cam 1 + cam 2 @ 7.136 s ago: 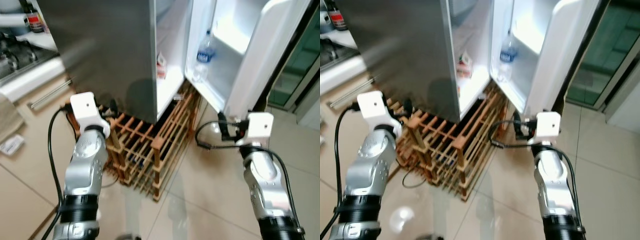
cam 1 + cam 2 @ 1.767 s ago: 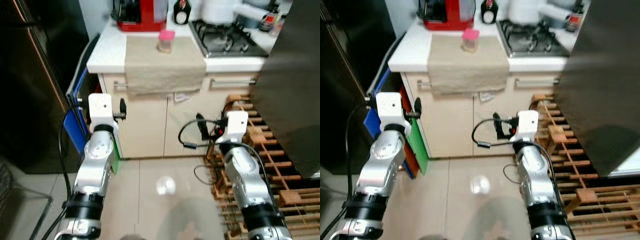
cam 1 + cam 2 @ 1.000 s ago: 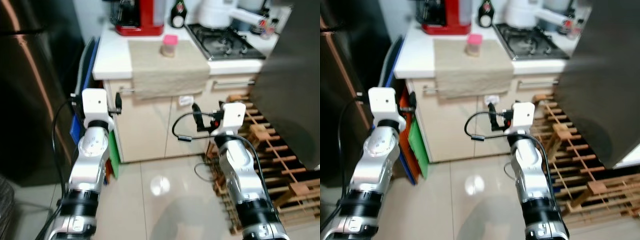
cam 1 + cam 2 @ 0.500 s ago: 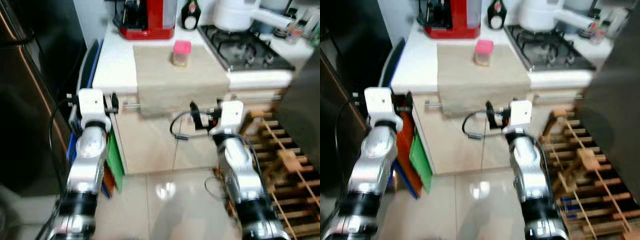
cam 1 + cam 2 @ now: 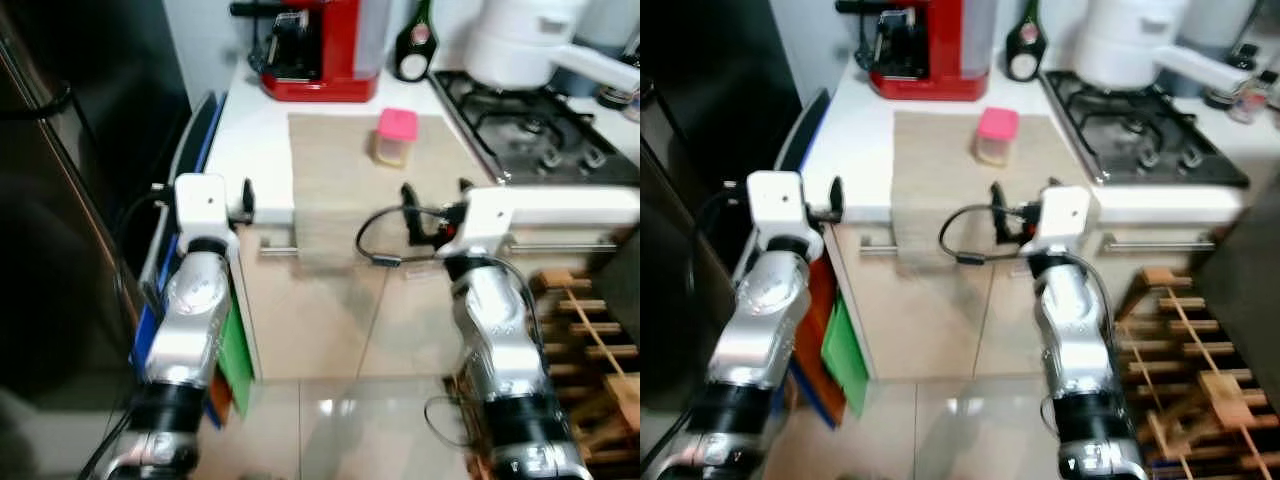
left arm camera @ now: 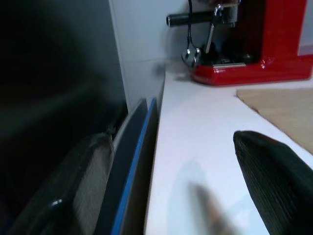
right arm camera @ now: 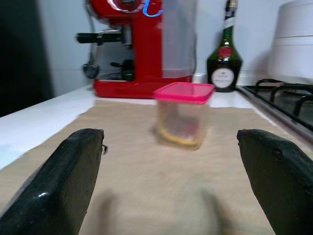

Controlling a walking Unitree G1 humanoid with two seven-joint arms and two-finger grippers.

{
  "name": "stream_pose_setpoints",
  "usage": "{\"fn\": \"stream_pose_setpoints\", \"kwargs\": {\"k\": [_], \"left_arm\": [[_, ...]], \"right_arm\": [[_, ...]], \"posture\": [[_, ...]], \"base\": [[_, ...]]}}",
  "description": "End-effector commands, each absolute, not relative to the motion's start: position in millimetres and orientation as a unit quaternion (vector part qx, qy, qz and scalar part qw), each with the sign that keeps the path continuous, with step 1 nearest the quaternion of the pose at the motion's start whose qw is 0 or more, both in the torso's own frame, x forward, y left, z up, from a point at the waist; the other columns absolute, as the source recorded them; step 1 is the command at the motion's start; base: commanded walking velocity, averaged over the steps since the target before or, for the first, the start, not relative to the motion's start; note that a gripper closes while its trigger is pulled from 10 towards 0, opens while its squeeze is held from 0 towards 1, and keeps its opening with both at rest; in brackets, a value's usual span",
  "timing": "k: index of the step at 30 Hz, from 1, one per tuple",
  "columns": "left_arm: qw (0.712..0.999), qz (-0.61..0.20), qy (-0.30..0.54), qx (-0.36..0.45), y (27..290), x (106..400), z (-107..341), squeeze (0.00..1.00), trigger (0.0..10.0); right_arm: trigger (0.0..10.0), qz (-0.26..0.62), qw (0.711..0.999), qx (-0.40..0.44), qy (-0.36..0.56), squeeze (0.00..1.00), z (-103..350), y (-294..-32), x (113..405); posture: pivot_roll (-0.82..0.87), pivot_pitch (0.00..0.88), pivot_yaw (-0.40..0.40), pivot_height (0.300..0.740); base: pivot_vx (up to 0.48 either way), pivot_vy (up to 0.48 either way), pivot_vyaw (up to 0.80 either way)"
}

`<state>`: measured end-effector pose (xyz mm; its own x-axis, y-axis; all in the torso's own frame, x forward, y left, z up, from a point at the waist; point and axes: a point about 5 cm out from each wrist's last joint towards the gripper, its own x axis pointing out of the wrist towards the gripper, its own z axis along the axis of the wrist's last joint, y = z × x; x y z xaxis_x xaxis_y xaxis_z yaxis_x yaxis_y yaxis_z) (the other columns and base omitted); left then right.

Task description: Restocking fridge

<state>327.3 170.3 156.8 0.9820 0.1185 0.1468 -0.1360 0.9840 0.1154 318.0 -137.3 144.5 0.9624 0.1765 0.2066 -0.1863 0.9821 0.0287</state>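
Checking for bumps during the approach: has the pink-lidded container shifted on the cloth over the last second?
No. The pink-lidded container sits on the same spot of the beige cloth, in front of the red coffee machine; only the camera moved closer.

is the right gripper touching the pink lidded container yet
Apart. The right wrist view shows the right gripper open, with bare beige cloth between its fingers and the pink-lidded container farther back.

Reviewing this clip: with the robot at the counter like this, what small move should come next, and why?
Probably ease the right gripper forward toward the pink-lidded container. The wrist view shows it centred between the open fingers but not yet between them, standing upright on the beige cloth. The left gripper is open over bare white counter, off to the side.
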Motion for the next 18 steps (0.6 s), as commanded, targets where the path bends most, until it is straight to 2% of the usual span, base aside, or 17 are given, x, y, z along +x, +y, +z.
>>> {"fn": "stream_pose_setpoints", "kwargs": {"k": [1,6,7,12,18], "left_arm": [[0.993,0.046,-0.085,0.061,158.3,329.1,163.8,0.00,10.0],[0.993,0.041,-0.093,0.059,156.7,329.9,167.0,0.00,10.0],[0.993,0.042,-0.100,0.057,156.4,329.6,168.1,0.00,10.0],[0.992,0.032,-0.107,0.055,153.9,329.0,171.1,0.00,10.0],[0.993,0.019,-0.109,0.048,150.2,328.2,171.3,0.00,10.0]], "right_arm": [[10.0,0.065,0.992,0.020,-0.111,0.00,150.7,-151.0,318.2],[10.0,0.046,0.992,0.012,-0.115,0.00,159.4,-153.9,324.1],[10.0,0.043,0.992,0.022,-0.114,1.00,159.9,-154.1,325.4],[10.0,0.053,0.991,0.038,-0.115,1.00,161.7,-152.5,325.5],[10.0,0.061,0.991,0.038,-0.109,1.00,158.3,-148.1,321.8]], "posture": [[-0.03,0.000,0.022,0.740],[-0.04,0.000,0.027,0.740],[-0.04,0.000,0.027,0.740],[-0.03,0.000,0.024,0.740],[-0.03,0.000,0.025,0.740]], "base": [[0.480,0.000,0.00],[0.480,0.000,0.00],[0.469,0.000,0.00],[0.000,0.000,0.00],[0.000,0.443,0.00]]}}
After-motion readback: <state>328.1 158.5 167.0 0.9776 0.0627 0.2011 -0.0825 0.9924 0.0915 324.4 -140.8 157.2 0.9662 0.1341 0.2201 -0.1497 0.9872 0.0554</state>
